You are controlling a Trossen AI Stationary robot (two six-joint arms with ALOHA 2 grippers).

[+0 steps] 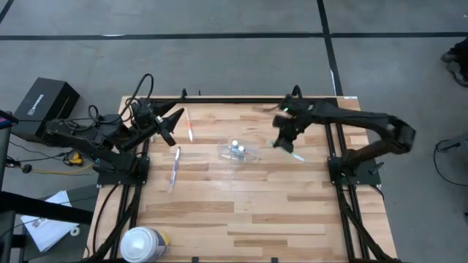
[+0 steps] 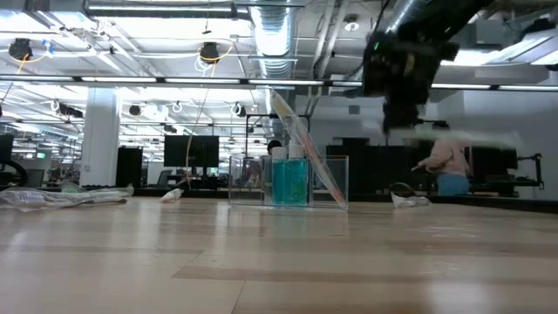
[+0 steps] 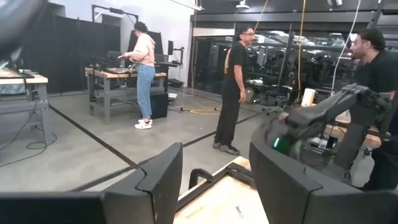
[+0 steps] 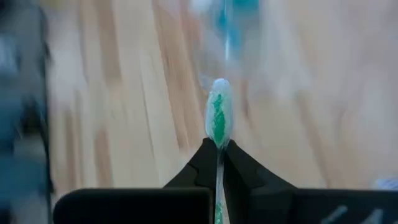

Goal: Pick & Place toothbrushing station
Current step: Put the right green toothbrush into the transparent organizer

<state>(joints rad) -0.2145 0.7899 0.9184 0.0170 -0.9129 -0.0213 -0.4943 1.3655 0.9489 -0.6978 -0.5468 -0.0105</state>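
A clear plastic cup (image 1: 240, 151) stands mid-table with two white-topped tubes (image 1: 237, 147) in it. In the low view the cup (image 2: 288, 179) also holds a slim toothbrush (image 2: 301, 144) that leans on its rim. An orange toothbrush (image 1: 189, 124) and a blue one (image 1: 175, 164) lie flat on the table's left part. My right gripper (image 1: 284, 139) is raised to the right of the cup and shut on a green toothbrush (image 4: 219, 115). My left gripper (image 1: 173, 123) is open and empty (image 3: 214, 180) near the far left, beside the orange toothbrush. My right gripper pinches the green toothbrush's slim handle (image 4: 219, 163) between its two fingertips. The brush runs along the fingers, and its green end (image 4: 219, 112) sticks out ahead of them. It is lifted clear of the table and shows as a blurred, roughly level streak (image 2: 462, 133) in the low view.
A big white cylindrical canister (image 1: 142, 245) stands at the near left corner. Bare wood (image 1: 256, 212) lies between the cup and the near edge. People stand in the room beyond the table (image 3: 233, 87).
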